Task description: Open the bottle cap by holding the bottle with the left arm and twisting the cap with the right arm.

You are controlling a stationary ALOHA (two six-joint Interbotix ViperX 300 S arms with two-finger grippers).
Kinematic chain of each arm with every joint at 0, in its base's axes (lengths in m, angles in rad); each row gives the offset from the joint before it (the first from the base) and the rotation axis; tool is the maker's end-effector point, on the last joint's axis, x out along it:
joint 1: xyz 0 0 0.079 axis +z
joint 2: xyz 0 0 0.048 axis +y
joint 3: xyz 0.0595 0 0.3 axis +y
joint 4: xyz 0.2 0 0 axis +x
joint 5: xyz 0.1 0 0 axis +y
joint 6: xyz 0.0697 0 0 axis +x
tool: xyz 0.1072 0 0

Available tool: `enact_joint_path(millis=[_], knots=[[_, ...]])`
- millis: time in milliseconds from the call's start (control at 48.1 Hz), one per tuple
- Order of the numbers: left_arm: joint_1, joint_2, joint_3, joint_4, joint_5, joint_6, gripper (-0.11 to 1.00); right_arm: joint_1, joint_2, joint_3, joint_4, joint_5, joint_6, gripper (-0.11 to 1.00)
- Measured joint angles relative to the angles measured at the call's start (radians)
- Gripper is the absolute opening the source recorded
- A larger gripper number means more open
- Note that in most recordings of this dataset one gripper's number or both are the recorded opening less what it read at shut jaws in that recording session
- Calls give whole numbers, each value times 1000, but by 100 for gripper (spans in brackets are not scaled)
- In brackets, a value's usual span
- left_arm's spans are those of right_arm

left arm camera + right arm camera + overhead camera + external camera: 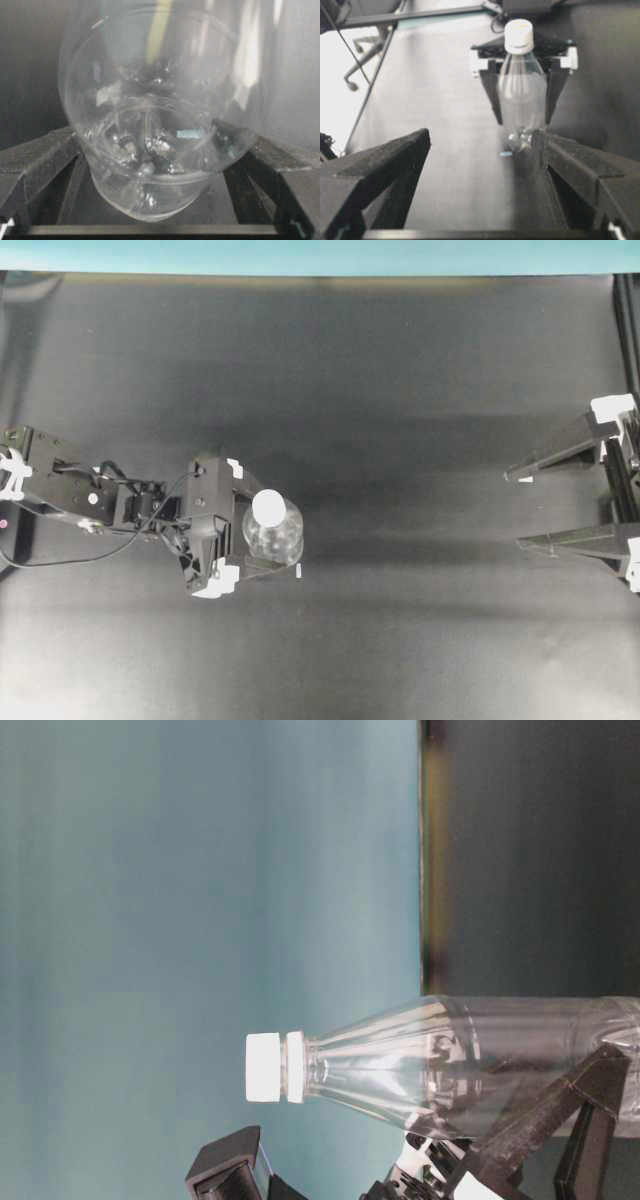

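The clear bottle [278, 538] stands upright on the black table, its white bottle cap [268, 508] on top. My left gripper [290, 537] is open, one finger on each side of the bottle's lower body. In the left wrist view the bottle [160, 100] fills the space between the black fingers [35, 165]. The table-level view, turned sideways, shows the cap [263, 1067] on the bottle [480, 1055]. My right gripper [516, 510] hangs open at the table's right side, far from the bottle. Its wrist view looks between its jaws [480, 136] at the bottle [521, 100] and cap [519, 36].
A small pale scrap [505, 154] lies on the table by the bottle's base. Black table surface [400, 420] stretches between the two grippers. A teal wall [320, 255] borders the far edge, and a chair base [357, 65] shows beyond the table.
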Motion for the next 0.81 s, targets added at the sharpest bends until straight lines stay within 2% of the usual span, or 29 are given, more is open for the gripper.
enact_joint_path(millis=[291, 810], knots=[[0, 0, 2, -2, 2, 0, 99, 0, -9, 44, 0, -2, 23, 79], [0, 0, 0, 0, 3, 0, 99, 0, -37, 55, 0, -3, 31, 79]])
